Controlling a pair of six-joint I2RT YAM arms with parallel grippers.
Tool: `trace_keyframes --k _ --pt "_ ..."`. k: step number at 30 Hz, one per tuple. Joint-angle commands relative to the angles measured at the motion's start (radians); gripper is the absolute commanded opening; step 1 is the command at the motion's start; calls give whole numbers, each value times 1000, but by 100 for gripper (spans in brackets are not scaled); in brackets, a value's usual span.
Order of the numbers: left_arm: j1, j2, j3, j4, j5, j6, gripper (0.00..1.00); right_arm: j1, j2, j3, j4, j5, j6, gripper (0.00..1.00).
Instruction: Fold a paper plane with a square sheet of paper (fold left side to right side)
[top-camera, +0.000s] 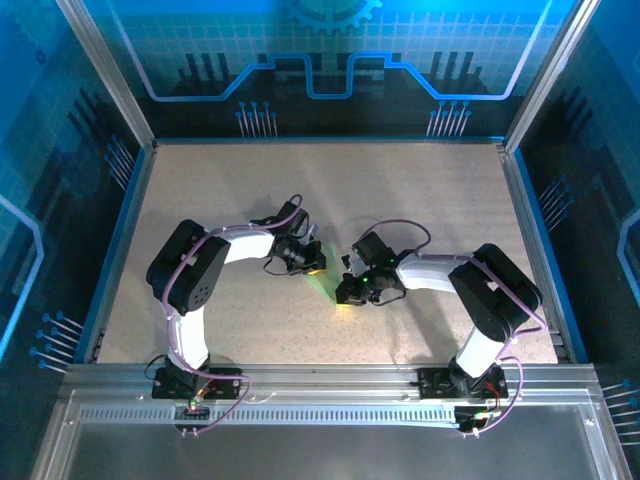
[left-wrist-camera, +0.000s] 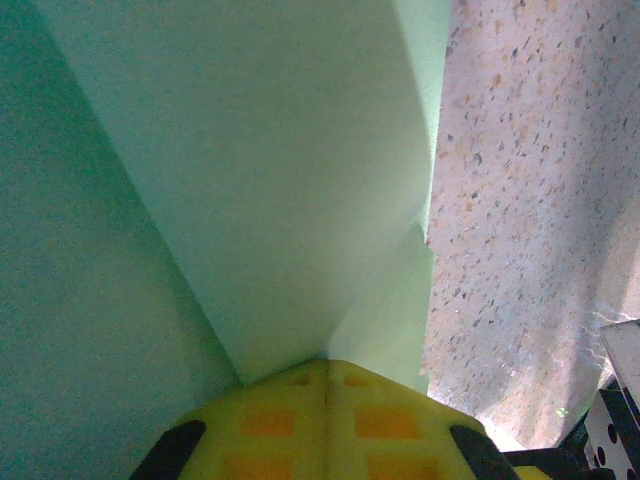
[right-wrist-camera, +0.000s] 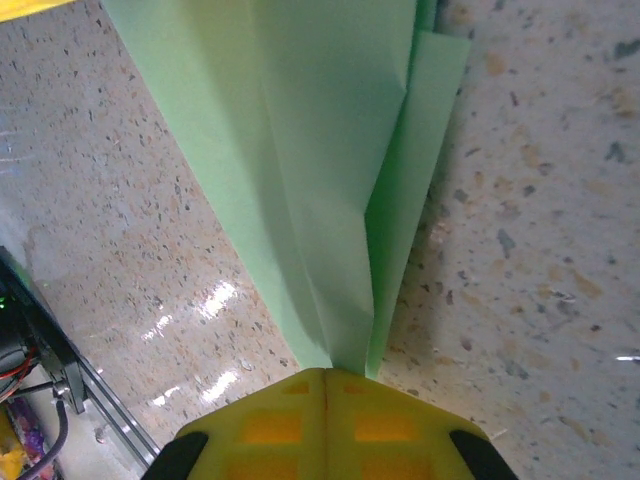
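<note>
Left gripper (left-wrist-camera: 325, 378) pinched together on paper plane (right-wrist-camera: 330, 150) at its 11 o'clock end; right gripper (right-wrist-camera: 325, 382) clamped on its 5 o'clock end; paper plane near centre of table (top-camera: 420, 190)

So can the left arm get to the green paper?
Yes, it looks that way. The left gripper is shut right on the folded green paper, with nothing in between. The right gripper pinches the other end, so the left may not be able to move it freely.
</note>
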Motion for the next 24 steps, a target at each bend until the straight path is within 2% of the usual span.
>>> trace_keyframes --k 1,24 --pt "-3 58 -25 -96 -74 -1 3 19 23 -12 -47 2 -12 0" --pt "-3 61 -17 -103 -79 1 3 29 0 -63 -70 -12 -9 0"
